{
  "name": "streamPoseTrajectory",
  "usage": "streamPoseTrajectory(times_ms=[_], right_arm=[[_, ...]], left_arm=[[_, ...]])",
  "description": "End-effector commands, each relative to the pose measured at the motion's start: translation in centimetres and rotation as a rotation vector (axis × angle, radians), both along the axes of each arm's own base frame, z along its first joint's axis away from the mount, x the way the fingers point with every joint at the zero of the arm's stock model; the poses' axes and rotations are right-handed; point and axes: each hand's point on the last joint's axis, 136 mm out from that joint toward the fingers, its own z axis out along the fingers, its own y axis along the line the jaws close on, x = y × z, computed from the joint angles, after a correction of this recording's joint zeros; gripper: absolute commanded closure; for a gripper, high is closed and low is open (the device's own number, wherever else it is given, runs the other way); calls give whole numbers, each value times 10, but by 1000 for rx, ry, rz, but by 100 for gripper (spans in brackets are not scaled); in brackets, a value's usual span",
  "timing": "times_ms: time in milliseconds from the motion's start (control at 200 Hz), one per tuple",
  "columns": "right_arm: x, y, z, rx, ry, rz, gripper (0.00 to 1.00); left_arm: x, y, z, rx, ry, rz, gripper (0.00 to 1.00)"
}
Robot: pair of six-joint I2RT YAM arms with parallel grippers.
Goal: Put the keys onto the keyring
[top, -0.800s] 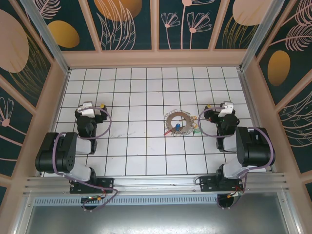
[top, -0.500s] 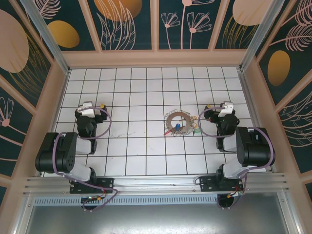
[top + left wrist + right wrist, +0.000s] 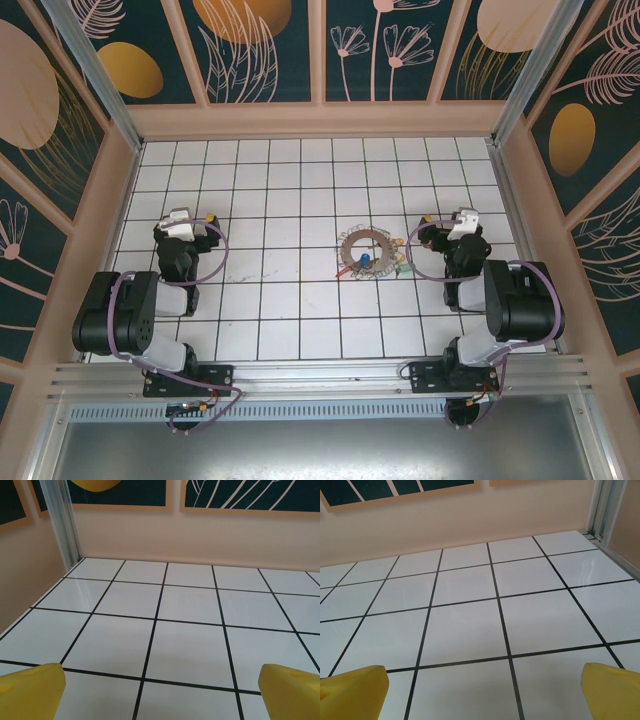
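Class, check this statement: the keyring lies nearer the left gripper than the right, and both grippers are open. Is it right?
No. The top view shows the keyring nearer the right gripper than the left gripper. Both grippers are open, as stated.

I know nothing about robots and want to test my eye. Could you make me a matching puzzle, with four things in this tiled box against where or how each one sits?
Things:
1. keyring
2. blue-tagged key
3. green-tagged key
4. left arm's fingers

Places or states:
a. spread open above bare tiles
b. inside the ring's outline
c. lying flat near the middle of the tiles
d. just outside the ring's right edge

Pairs: 1-c, 2-b, 3-d, 4-a
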Motion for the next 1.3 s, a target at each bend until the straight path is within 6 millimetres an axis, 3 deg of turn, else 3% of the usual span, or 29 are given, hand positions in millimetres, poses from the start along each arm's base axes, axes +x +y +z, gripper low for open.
streamPoseTrajectory(times_ms=[0, 85, 130, 230, 315, 380, 460, 515, 616, 716, 861, 1036, 1296], right_arm=[[11, 0, 16, 6, -19, 7, 1], [30, 3, 19, 43, 124, 38, 1], [42, 5, 32, 89, 171, 46, 1], [50, 15, 61, 157, 194, 75, 1], [42, 14, 71, 259, 232, 7, 1], [30, 10, 65, 306, 309, -44, 1], [13, 19, 59, 317, 400, -2, 1], [3, 33, 52, 331, 477, 68, 6], [-16, 66, 24, 329, 656, 168, 27], [-31, 88, -7, 285, 780, 179, 33], [-53, 121, -38, 336, 906, 206, 36], [-59, 127, -67, 282, 1001, 181, 30], [-49, 137, -85, 30, 1028, 109, 31]], left_arm=[[2, -1, 13, -15, -51, 0, 1], [0, -10, 29, 3, -54, -53, 1], [1, -7, 35, -21, -21, -24, 1], [-10, -9, 74, -111, -80, -28, 1], [-20, -11, 104, -151, -115, -33, 1], [-24, -2, 120, -192, -90, 27, 1], [-30, 13, 122, -259, 7, 140, 1], [-27, 1, 124, -232, 29, 64, 1], [-12, -52, 110, -253, 118, -242, 1], [4, -95, 83, -288, 260, -441, 1], [11, -129, 59, -258, 373, -529, 1], [6, -141, 28, -278, 456, -552, 1], [11, -144, 19, -297, 489, -547, 1]])
